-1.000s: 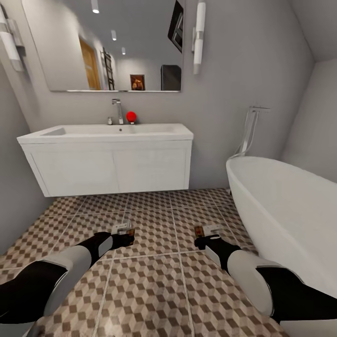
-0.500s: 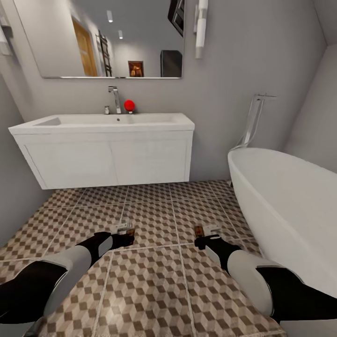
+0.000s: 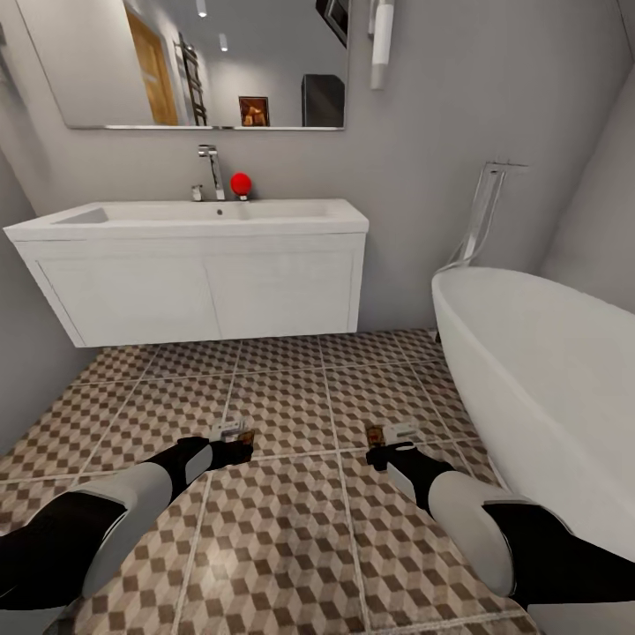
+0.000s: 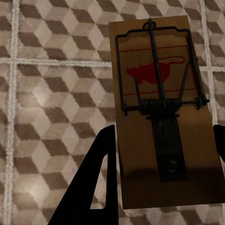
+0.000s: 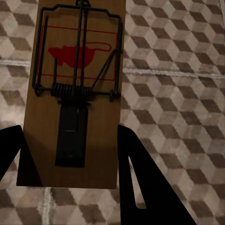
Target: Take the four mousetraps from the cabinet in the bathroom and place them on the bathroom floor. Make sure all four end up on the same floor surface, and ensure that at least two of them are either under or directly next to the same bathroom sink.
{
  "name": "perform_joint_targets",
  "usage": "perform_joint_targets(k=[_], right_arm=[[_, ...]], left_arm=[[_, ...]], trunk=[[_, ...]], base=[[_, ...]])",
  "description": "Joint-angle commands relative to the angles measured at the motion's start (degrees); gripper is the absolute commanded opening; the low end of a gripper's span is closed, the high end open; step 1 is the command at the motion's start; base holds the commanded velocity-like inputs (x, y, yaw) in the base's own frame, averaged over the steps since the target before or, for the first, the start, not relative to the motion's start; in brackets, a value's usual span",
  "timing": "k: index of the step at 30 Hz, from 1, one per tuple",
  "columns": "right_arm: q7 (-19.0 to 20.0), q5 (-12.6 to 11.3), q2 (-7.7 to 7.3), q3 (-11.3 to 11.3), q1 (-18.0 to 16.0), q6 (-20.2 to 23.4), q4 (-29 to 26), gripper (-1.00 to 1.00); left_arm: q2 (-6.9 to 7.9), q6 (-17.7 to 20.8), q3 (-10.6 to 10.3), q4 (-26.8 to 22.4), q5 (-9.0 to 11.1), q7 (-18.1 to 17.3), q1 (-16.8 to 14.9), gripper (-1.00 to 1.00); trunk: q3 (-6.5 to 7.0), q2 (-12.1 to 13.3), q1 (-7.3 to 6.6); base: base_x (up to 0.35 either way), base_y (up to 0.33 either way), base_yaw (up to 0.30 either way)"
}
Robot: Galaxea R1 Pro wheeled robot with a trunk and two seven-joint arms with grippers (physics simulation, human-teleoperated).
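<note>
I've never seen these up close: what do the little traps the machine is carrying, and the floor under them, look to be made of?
The left mousetrap and the right mousetrap each look like a flat slab of matte brown wood, printed with a red mouse, carrying a dark wire spring and bar, probably metal. The bathroom floor looks like ceramic tile: large squares with a printed cube pattern and pale grout lines.

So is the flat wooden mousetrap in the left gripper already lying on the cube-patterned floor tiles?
No, the wooden mousetrap sits clamped between the left gripper's black fingers, above the tiles.

Open tiled floor (image 3: 291, 388) ahead, bathtub (image 3: 538, 370) crowding right, seemingly clear gap under sink cabinet (image 3: 203, 295)
</note>
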Motion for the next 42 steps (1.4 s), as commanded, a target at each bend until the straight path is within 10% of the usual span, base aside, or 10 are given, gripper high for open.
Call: perform_joint_targets(k=[1,42], right_arm=[[-0.1,0.4,0.02,-0.2,-0.1,0.1,0.1,-1.0],[-0.1,0.4,0.02,-0.2,-0.1,-1.8,0.1,-1.0]], left_arm=[[0.02,0.2,-0.5,0.0,0.4,-0.1,0.0,-1.0],[0.28,-5.6,-0.5,0.1,0.5,-0.1,0.0,-1.0]], trunk=[[-0.05,0.0,-0.01],[-0.05,0.0,-0.01]], base=[[0.0,0.0,0.0],[0.125,0.0,0.0]])
